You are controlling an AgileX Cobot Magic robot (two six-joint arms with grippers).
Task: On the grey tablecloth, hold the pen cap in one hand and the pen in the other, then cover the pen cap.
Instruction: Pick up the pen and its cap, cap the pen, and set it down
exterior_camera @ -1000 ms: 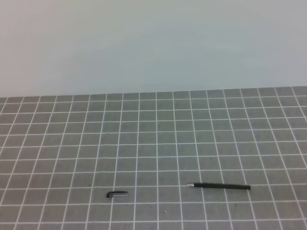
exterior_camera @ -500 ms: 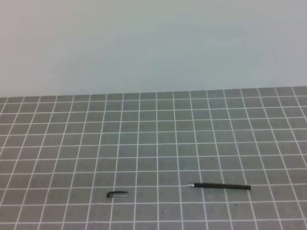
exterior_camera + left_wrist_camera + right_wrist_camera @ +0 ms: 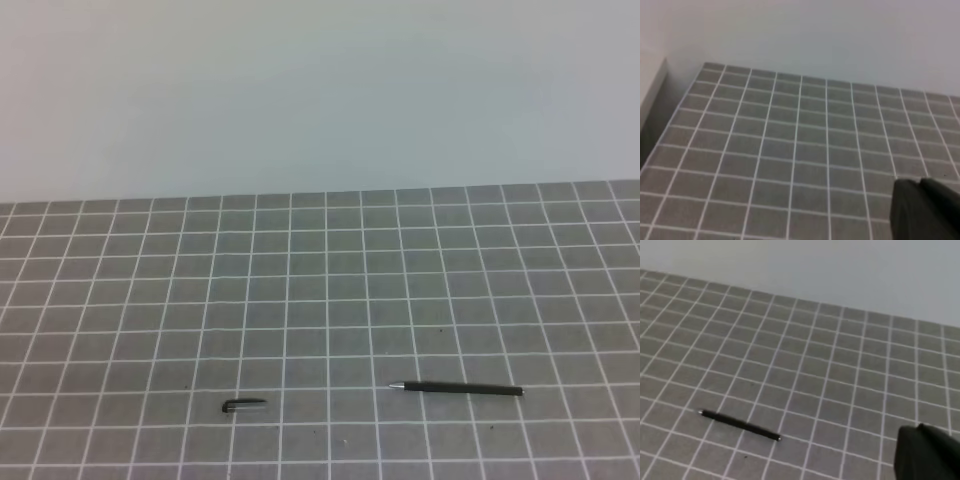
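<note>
Waiting to begin: neither gripper holds anything, and whether their jaws are parted I cannot tell. Ahead-left of the right gripper (image 3: 927,452) lies the long thin black pen (image 3: 740,425) on the grey gridded tablecloth (image 3: 330,280); the stubby black pen cap (image 3: 244,405) lies outside the left gripper's (image 3: 925,210) view. Next, each arm must descend and grasp.

Nothing stands around the pen (image 3: 462,389) or the cap (image 3: 244,405): both lie flat on the cloth (image 3: 330,290), well apart, open from above and every side. Bare grid lies between them. A pale wall (image 3: 320,90) closes the far edge.
</note>
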